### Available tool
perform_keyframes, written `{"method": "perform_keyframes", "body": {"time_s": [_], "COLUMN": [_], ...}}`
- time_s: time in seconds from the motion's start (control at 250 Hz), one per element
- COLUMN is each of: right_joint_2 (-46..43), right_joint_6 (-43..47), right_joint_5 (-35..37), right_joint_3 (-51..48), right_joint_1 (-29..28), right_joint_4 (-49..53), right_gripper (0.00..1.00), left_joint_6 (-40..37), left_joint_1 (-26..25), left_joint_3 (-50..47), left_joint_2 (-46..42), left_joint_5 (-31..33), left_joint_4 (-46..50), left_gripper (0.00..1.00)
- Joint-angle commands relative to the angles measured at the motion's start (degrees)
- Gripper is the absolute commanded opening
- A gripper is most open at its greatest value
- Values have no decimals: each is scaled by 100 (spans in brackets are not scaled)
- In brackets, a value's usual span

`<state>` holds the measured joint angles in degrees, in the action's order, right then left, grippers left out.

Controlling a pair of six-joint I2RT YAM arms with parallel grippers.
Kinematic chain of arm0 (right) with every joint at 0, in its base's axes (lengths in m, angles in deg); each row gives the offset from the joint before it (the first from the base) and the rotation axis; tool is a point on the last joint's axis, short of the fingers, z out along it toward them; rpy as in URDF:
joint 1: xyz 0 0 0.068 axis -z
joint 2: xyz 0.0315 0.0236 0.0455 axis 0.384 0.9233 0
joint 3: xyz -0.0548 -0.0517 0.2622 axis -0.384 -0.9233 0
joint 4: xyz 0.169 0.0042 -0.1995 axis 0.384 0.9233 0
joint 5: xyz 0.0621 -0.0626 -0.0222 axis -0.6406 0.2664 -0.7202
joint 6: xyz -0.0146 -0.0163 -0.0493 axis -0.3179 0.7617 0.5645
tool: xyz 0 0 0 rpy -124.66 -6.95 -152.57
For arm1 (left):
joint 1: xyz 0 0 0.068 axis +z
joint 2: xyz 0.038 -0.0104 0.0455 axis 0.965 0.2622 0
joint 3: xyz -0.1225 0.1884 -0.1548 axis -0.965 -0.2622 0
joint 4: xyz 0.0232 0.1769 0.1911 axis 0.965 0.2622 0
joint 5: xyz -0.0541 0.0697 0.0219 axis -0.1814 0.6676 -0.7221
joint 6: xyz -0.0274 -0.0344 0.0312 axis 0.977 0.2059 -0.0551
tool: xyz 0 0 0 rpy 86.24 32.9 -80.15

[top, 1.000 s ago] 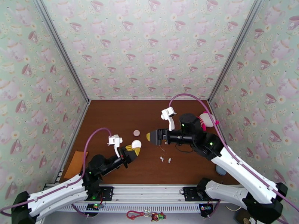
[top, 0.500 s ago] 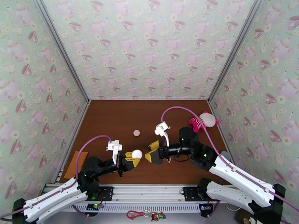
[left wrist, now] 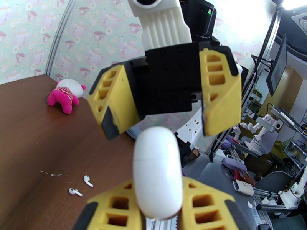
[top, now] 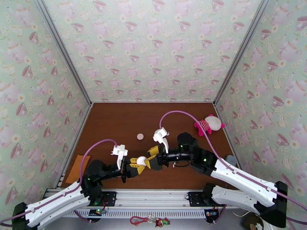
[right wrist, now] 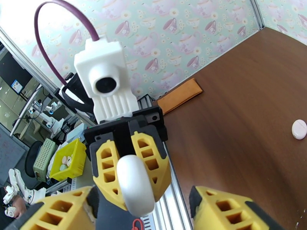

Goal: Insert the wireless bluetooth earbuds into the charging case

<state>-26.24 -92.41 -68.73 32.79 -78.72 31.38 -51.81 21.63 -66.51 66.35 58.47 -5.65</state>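
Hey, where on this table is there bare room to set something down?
Bare: the back strip behind the small round case and left of the plush toy; also the left side between that case and the orange card. Crowded: near middle, where left gripper and right gripper meet at the white case, earbuds lying nearby.

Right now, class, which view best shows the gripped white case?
Left wrist: the white case looms large, seam visible, clamped in the left gripper. Right wrist shows it smaller; top external, a tiny white blob.
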Motion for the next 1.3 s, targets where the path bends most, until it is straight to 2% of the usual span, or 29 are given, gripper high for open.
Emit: {"method": "perform_keyframes", "body": {"time_s": [0.0, 0.152, 0.292, 0.544, 0.844, 0.908, 1.172, 1.292], "right_joint_2": [23, -4, 58, 182, 235, 226, 235, 212], "right_joint_6": [230, 274, 274, 239, 335, 375, 525, 578], "right_joint_5": [146, 69, -1, -39, -8, 5, 23, 48], "right_joint_3": [-24, -88, -99, -70, -7, 1, 111, 144], "right_joint_1": [-70, -152, -177, -241, -300, -299, -301, -301], "right_joint_4": [-50, -137, -165, -272, -183, -150, 84, 164], "right_gripper": [67, 66, 56, 50, 33, 25, 0, 0], "left_joint_6": [40, 49, 53, 92, 33, 31, 5, -22], "left_joint_1": [29, 45, 56, 51, 61, 61, 60, 58], "left_joint_3": [-96, -97, -94, -111, -94, -86, -38, 19], "left_joint_2": [23, 30, 17, 69, 60, 51, 39, 10], "left_joint_5": [-159, -146, -144, -194, -125, -83, -81, -130], "left_joint_4": [-329, -342, -348, -430, -351, -316, -207, -58], "left_gripper": [0, 0, 0, 0, 0, 9, 29, 43]}}
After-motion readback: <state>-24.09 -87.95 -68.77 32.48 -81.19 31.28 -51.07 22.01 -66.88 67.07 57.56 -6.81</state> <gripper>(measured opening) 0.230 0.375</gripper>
